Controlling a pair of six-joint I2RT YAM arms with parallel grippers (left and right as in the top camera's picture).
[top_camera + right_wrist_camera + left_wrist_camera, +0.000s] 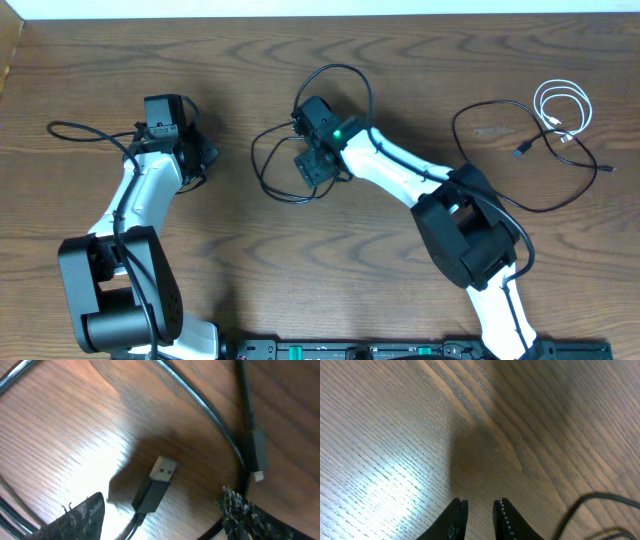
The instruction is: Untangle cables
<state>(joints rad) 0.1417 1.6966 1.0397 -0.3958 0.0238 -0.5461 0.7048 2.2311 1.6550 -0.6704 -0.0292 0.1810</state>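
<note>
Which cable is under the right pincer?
The black cable looped mid-table, plug below the right pincer; the other black cable and the white coil lie far right.

A dark brown wooden table [300, 270] with strong, wavy grain fills nearly the whole overhead view. Along the top edge runs a pale, whitish strip [320, 6] beyond the tabletop; whether it is wall or floor cannot be told. Light falls from above: both wrist views show a bright glare patch [390, 485] on the wood, with soft dark shadows beside it.
</note>
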